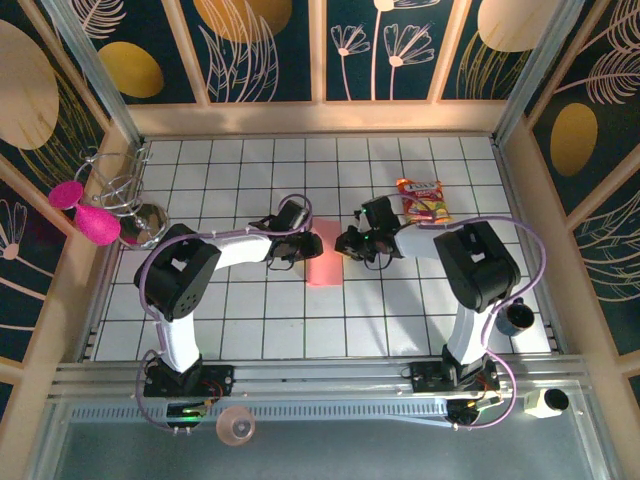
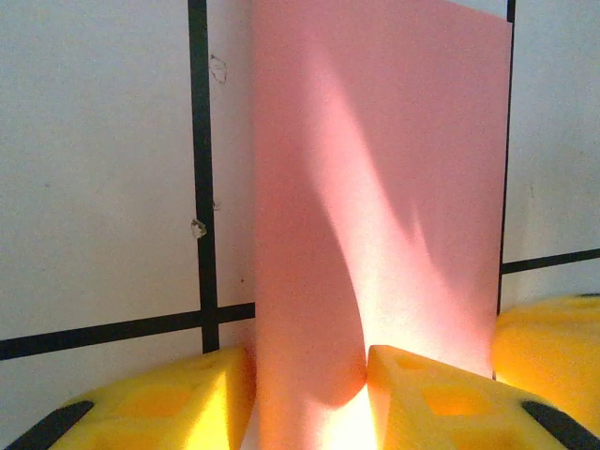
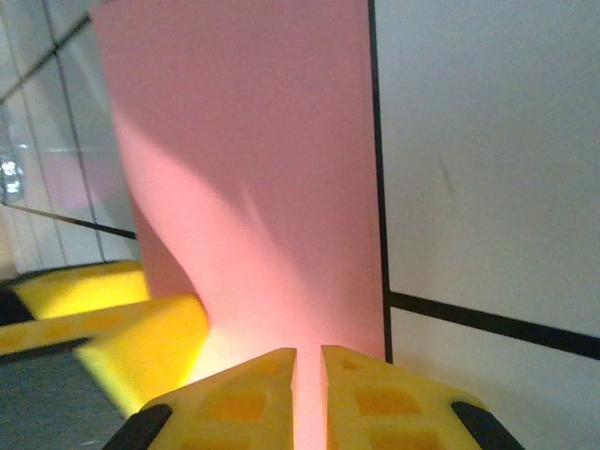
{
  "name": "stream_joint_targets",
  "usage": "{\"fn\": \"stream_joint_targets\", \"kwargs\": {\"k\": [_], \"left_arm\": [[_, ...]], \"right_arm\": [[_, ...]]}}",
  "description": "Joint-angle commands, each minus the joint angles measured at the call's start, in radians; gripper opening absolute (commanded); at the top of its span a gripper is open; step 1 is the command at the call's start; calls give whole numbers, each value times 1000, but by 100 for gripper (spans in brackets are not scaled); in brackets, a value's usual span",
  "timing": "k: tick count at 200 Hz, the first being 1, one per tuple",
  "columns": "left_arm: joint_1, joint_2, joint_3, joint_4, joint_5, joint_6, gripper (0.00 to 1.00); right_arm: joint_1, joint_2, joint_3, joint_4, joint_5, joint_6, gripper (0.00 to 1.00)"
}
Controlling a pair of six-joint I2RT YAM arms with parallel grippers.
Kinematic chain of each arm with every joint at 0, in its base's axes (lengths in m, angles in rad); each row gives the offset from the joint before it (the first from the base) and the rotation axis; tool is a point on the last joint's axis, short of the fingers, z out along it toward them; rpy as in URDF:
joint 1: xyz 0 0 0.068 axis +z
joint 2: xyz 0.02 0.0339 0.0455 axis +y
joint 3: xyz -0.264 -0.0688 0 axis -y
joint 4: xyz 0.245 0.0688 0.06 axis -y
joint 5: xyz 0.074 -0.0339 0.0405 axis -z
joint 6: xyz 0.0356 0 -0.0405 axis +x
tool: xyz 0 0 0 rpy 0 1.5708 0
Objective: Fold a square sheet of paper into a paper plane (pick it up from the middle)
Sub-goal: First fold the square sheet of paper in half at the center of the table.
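Lying flat near the middle of the white tiled table [image 1: 250,320], the sheet of paper [image 1: 324,268] is folded into a narrow pink rectangle. Its long axis runs from the near edge towards the far wall, with no pointed tip formed. The overhead camera shows the left gripper [image 1: 305,245] and right gripper [image 1: 345,243] reaching in at its middle from either side, and a red-and-yellow snack packet [image 1: 424,200] well apart to the right.

The left wrist camera gives what the overhead cannot. The left gripper [image 2: 307,354] has its yellow fingers [image 2: 159,403] partly apart, and the paper [image 2: 375,187] bows up through the gap. In the right wrist camera, the right gripper [image 3: 307,352] has its fingers [image 3: 253,394] drawn almost together, over the paper [image 3: 244,141] near its edge.
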Motion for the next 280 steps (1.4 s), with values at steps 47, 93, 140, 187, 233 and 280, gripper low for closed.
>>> {"fn": "stream_joint_targets", "kwargs": {"k": [47, 93, 140, 187, 233, 280], "left_arm": [[-11, 113, -47, -124, 10, 0, 39], [-11, 119, -47, -124, 11, 2, 39], [-11, 120, -51, -127, 8, 4, 39], [-11, 83, -51, -131, -12, 8, 39], [4, -85, 9, -150, -136, 42, 40], [33, -244, 0, -80, -159, 54, 41]], "right_arm": [[0, -30, 44, -28, -20, -3, 14], [16, 18, 69, -56, -24, -25, 13], [28, 62, 70, -78, -30, -38, 12], [23, 114, 13, -178, 50, -85, 10], [20, 175, 8, -216, 108, -121, 6], [19, 193, -9, -204, 111, -146, 4]]}}
